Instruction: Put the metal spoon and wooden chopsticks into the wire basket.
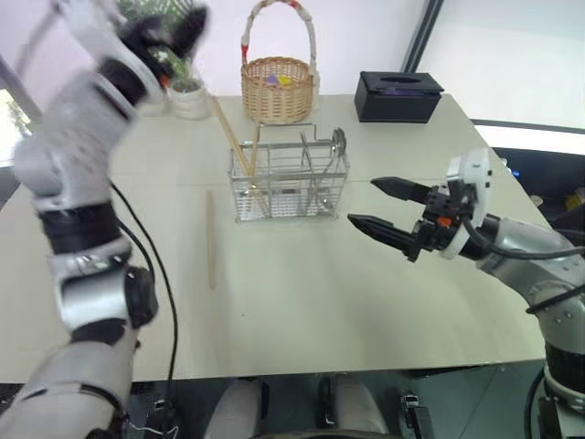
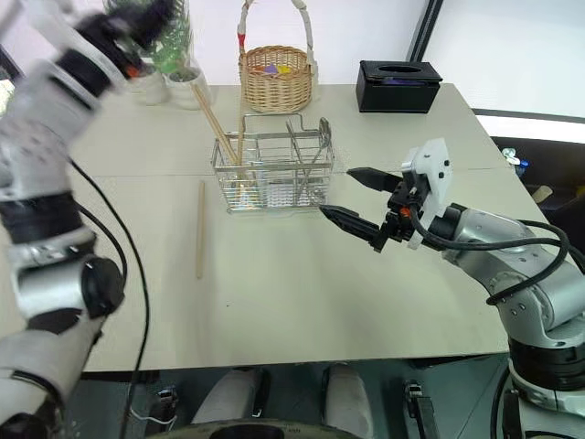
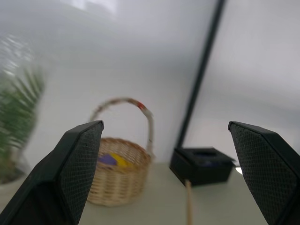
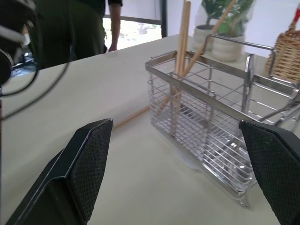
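Note:
The wire basket (image 1: pixel 288 183) stands mid-table. Three wooden chopsticks (image 1: pixel 236 142) lean in its left compartment, their tops well above the rim. A fourth chopstick (image 1: pixel 210 240) lies flat on the table to the basket's left. The metal spoon (image 1: pixel 338 143) stands in the right compartment, bowl up. My left gripper (image 1: pixel 174 32) is raised high at the far left, above the table, open and empty; its wrist view looks over one chopstick tip (image 3: pixel 189 206). My right gripper (image 1: pixel 364 201) hovers open and empty just right of the basket (image 4: pixel 211 136).
A round wicker basket (image 1: pixel 277 87) with a tall handle and a black tissue box (image 1: pixel 398 96) stand at the table's far edge. Potted plants (image 1: pixel 187 91) are at the far left. A person (image 4: pixel 70 23) stands beyond the table's left side.

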Available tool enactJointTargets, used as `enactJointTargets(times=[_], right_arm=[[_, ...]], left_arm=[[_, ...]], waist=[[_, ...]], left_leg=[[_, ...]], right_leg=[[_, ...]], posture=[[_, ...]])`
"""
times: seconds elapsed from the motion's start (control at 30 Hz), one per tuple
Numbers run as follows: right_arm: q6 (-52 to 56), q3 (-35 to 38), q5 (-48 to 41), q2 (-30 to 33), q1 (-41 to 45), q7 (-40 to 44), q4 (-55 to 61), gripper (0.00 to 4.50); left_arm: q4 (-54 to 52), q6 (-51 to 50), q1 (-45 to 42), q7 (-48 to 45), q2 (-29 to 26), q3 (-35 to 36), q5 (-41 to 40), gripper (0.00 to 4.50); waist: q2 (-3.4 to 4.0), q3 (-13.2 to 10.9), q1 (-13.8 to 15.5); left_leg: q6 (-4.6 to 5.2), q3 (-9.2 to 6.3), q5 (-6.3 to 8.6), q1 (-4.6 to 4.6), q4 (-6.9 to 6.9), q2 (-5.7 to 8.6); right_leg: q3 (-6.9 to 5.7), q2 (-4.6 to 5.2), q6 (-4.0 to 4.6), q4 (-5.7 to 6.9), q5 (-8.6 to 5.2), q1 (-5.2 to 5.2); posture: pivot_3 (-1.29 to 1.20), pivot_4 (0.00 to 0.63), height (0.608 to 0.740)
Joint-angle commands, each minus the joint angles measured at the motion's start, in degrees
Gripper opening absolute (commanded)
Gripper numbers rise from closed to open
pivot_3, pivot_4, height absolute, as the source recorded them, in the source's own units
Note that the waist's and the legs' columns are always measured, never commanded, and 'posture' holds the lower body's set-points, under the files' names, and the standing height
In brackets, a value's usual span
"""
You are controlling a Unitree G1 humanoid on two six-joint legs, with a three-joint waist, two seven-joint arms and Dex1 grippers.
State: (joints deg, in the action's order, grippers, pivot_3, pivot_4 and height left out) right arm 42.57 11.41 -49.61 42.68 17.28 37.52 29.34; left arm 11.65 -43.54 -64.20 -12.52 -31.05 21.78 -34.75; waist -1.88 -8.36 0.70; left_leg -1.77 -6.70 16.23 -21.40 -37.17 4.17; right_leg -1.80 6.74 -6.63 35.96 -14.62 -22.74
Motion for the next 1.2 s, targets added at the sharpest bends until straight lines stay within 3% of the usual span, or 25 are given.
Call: enactJointTargets(times=[0.03, 0.13, 0.23, 0.37, 1.03, 1.13, 1.2], right_arm=[[-1.7, -0.2, 0.7, -0.6, 1.1, 0.7, 0.4, 4.50], [-2.2, -0.8, 1.5, -0.9, 0.8, 1.4, 0.4, 4.50], [-2.4, -1.2, 2.0, -0.9, 0.9, 2.0, -0.1, 4.50], [-2.2, -1.6, 2.4, -1.3, 1.6, 2.1, -0.5, 4.50], [-2.6, -0.5, 2.3, -2.9, -1.5, 0.6, 2.3, 4.50], [-2.7, -0.5, 2.3, -3.2, -1.6, 0.3, 2.4, 4.50], [-2.8, -0.4, 2.3, -3.3, -1.7, 0.0, 2.5, 4.50]], left_arm=[[6.9, -2.6, -1.1, 3.6, -3.8, -4.2, 7.6, 4.49], [9.6, -10.9, 0.0, 3.7, -5.4, -10.0, 11.4, 4.49], [10.1, -20.6, 2.6, 4.0, -3.7, -13.2, 12.7, 4.49], [11.9, -27.3, 4.5, 5.7, 0.2, -12.3, 13.3, 4.49], [26.8, -27.2, 4.0, 0.4, 7.7, -16.1, 19.1, 4.49], [29.6, -25.6, 3.3, -0.2, 8.0, -15.9, 20.1, 3.69], [31.0, -25.0, 2.8, -0.4, 8.1, -15.9, 20.6, 2.72]], waist=[[0.00, 0.0, 0.0], [-0.04, 0.0, 0.2], [-0.13, 0.0, 0.1], [-0.12, -0.1, 0.0], [-0.09, 0.0, 0.1], [-0.07, 0.0, 0.2], [-0.08, 0.0, 0.2]], left_leg=[[0.00, 0.00, 0.00, 0.00, 0.00, 0.01], [0.00, -0.03, -0.01, -0.04, -0.02, 0.05], [0.00, -0.08, 0.00, -0.09, -0.06, 0.10], [0.01, -0.07, 0.01, -0.12, 0.01, 0.07], [-0.05, -0.01, -0.01, -0.11, 0.00, 0.02], [-0.06, -0.02, -0.01, -0.06, -0.01, 0.02], [-0.06, -0.03, -0.01, -0.04, -0.02, 0.02]], right_leg=[[0.00, 0.01, 0.00, 0.03, 0.00, 0.00], [0.00, -0.01, -0.01, 0.04, 0.00, 0.00], [0.00, 0.03, -0.01, 0.02, 0.00, 0.00], [0.01, 0.04, -0.01, 0.04, 0.00, -0.11], [0.02, 0.07, -0.02, 0.04, 0.01, -0.14], [0.00, 0.08, -0.03, 0.05, 0.00, -0.06], [0.00, 0.08, -0.03, 0.05, 0.01, -0.02]], posture=[[0.00, 0.150, 0.663], [0.00, 0.150, 0.663], [0.00, 0.150, 0.663], [0.00, 0.150, 0.663], [0.00, 0.150, 0.663], [0.00, 0.150, 0.663], [0.00, 0.150, 0.663]])
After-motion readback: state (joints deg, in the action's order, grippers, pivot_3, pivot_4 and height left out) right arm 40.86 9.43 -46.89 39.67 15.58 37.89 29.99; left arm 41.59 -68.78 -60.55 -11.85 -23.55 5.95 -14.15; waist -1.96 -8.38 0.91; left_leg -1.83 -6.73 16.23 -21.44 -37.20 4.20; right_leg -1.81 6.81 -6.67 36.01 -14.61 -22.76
